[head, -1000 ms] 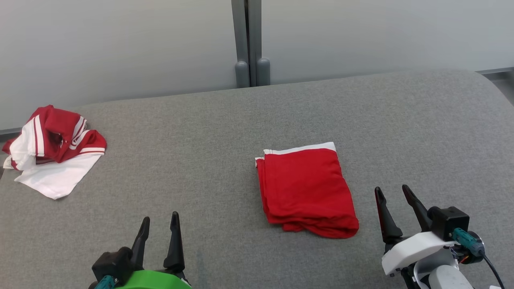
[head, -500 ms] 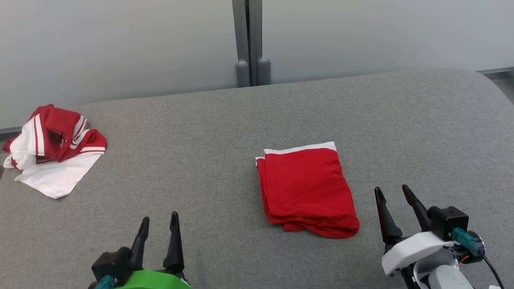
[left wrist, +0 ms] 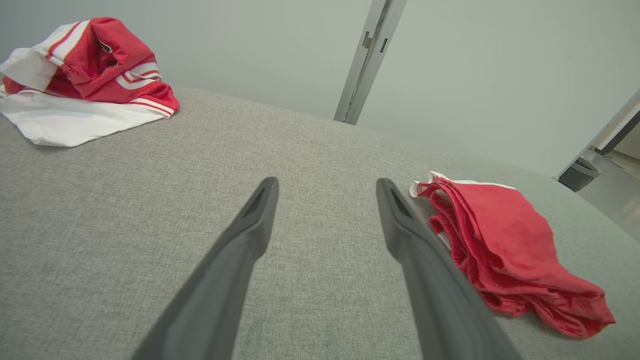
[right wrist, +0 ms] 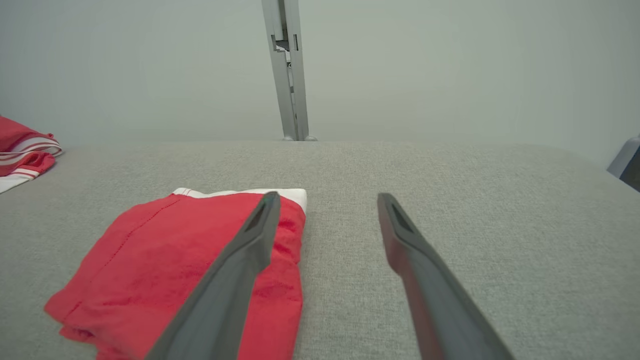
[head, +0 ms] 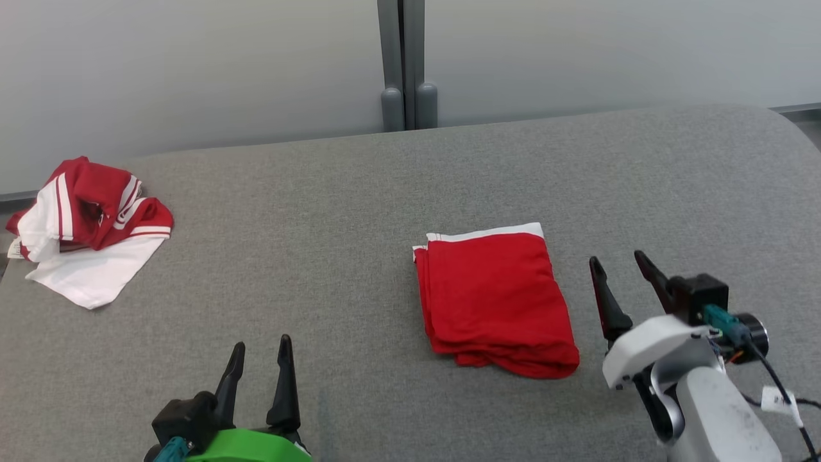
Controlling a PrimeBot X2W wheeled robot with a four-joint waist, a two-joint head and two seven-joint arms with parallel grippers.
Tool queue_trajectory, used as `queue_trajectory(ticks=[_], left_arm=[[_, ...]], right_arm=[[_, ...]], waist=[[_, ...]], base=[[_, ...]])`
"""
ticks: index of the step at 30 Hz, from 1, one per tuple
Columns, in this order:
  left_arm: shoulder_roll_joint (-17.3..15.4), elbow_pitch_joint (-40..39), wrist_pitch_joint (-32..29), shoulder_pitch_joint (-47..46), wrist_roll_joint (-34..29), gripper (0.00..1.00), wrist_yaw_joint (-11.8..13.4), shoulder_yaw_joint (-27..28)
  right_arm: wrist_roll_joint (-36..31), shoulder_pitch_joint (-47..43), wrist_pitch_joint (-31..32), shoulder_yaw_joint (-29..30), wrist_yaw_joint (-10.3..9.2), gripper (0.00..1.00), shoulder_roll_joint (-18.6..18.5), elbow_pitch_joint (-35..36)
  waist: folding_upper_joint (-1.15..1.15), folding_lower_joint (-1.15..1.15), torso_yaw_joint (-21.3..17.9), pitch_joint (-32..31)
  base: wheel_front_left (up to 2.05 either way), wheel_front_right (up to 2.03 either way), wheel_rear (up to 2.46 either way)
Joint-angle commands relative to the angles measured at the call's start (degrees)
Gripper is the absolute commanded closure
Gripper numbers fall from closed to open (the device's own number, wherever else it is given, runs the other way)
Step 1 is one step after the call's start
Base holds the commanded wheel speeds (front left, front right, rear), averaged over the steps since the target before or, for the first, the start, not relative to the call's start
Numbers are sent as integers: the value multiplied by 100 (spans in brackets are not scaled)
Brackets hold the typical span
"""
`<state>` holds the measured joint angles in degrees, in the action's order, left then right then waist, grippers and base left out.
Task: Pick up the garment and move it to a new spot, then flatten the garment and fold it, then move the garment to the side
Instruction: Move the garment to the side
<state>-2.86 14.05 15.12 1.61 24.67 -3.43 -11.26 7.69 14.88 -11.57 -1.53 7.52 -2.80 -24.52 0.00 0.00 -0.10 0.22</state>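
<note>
A folded red garment (head: 497,298) lies on a grey table (head: 321,256), the left gripper (head: 262,342) and right gripper (head: 616,256) are spread and empty, and moving it aside likely remains.

The left gripper (left wrist: 327,186) hangs with its two dark fingers spread wide and empty over the grey fabric surface (left wrist: 125,210), a folded red garment (left wrist: 505,250) lying just to its right, a crumpled red-and-white garment (left wrist: 95,65) well apart at the far left, and a grey post (left wrist: 367,60) beyond
</note>
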Motion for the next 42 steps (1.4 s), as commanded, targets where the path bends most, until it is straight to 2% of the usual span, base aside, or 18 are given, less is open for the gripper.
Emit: queue_trajectory(ticks=[1,5,14,22,27,28,29,32,33,38,42], left_arm=[[-8,-35,3,-135,18,0,19,-24],[-8,-57,4,-207,28,0,0,-95],[-9,-16,4,-398,92,0,10,-235],[-9,-32,4,-485,108,0,35,-256],[-9,-32,4,-516,111,0,24,-257],[-9,-38,4,-526,109,0,22,-255],[-9,-38,4,-535,111,0,23,-255],[-9,-46,4,-578,102,0,31,-261],[-8,-50,4,-604,21,0,18,-278],[-9,-154,4,-668,-94,0,21,-299],[-9,-214,3,-779,-201,0,7,-270]], right_arm=[[-82,206,149,43,-7,0,-21,-62],[-83,767,708,-58,-8,0,-137,-301],[956,1458,2244,-820,-8,0,-601,-1100],[1626,1532,2843,-1444,-8,0,-835,-1501],[1840,1601,3008,-1764,-7,0,-927,-1650],[1877,1629,3002,-1813,-7,4,-949,-1676],[1896,1658,2979,-1861,-7,52,-968,-1685],[1940,1761,2870,-1964,-7,95,-1020,-1704],[1955,1819,2791,-2003,-7,100,-1052,-1704],[1953,2054,2495,-2091,-9,100,-1209,-1725],[1987,2266,2279,-2131,-9,100,-1292,-1721]], waist=[[0,0,60,92],[0,0,177,251],[0,0,491,560],[0,0,692,756],[0,0,733,849],[0,0,735,867],[0,0,735,881],[0,0,712,922],[0,0,684,942],[0,0,460,1056],[0,0,86,1240]], base=[[0,0,0],[0,0,0],[0,0,0],[0,0,0],[0,0,0],[0,0,0],[0,0,0],[0,0,0],[0,0,0],[0,0,0],[0,0,0]])
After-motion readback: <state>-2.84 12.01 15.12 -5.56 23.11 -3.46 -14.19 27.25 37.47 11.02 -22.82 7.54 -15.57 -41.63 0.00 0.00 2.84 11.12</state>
